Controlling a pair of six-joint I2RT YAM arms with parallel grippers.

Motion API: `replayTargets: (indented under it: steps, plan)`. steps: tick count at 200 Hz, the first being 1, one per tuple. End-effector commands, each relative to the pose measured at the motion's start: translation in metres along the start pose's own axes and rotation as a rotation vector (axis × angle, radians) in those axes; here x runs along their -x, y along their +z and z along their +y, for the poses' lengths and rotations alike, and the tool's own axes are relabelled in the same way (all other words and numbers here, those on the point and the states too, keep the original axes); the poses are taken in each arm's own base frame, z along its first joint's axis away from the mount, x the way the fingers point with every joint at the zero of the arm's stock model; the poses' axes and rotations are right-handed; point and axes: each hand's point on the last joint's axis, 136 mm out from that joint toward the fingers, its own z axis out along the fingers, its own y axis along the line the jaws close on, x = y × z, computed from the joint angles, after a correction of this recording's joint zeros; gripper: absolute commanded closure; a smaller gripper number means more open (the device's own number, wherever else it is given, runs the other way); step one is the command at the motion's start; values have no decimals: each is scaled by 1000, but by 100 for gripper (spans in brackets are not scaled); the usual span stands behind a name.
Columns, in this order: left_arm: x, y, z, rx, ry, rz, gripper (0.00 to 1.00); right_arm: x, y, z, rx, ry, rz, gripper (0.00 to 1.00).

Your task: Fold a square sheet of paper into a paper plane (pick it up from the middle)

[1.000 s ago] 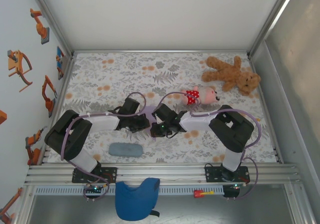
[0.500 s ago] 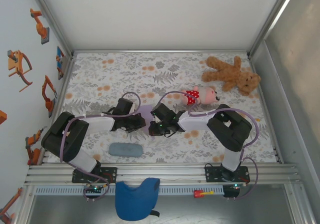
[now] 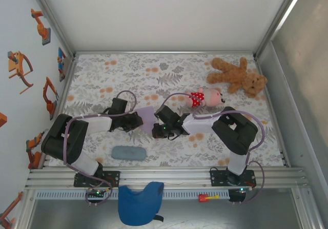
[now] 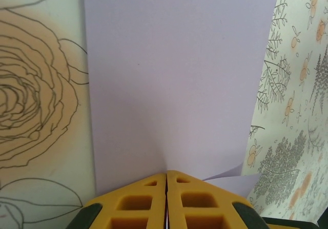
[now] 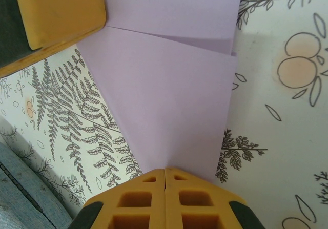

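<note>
The task is looking to be at an early stage. The square sheet of paper [image 3: 146, 117] is near the middle of the floral surface [image 3: 102, 75], between the two arms, and it is not yet showing any pointed nose or dart shape. In the right wrist view one layer of lavender paper is overlapping another along a straight slanting edge, and in the left wrist view a second layer is peeking out at the lower right. So a first fold seems to be forming or being pressed. The nose folds, the wing folds and the centre crease all appear to be left to do. Whether the sheet is resting on the surface or is just above it cannot be told.

The left gripper [image 3: 132, 121] is sliding leftward over the sheet, pressing on it. In its own camera the yellow jaws are meeting with no gap, and the paper is lying under their tips. The right gripper [image 3: 160, 129] is pressing on the opposite side, its jaws closed tight and resting on the paper's near edge.

A teddy bear [image 3: 238, 76] and a small doll [image 3: 205, 97] are lying well apart from the work at the far right, and a grey-blue pad [image 3: 128, 152] is lying nearer the arm bases.
</note>
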Motion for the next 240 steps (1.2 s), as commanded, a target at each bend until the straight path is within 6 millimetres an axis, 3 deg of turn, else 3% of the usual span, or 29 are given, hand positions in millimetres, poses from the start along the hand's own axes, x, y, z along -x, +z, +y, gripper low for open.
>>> replayTargets:
  steps: [1,41,85,128,147,184,240]
  plan:
    - [18,-4,52,182,-20,-124,90,-67,5,-72,-255,94,207,100]
    - [26,-9,47,125,-17,-185,86,-61,7,-59,-187,101,186,100]
    - [40,-32,34,80,-9,-275,80,-47,5,-37,-102,83,144,100]
    - [45,-66,6,18,-24,-326,69,3,-24,20,60,-9,-29,100]
    - [39,-73,-1,-10,-53,-308,60,24,-39,38,116,-23,-125,89]
    - [19,-72,-10,-79,-128,-225,42,45,-42,33,106,19,-215,79]
    - [-4,-59,-19,-110,-169,-139,39,48,-24,11,41,65,-205,77]
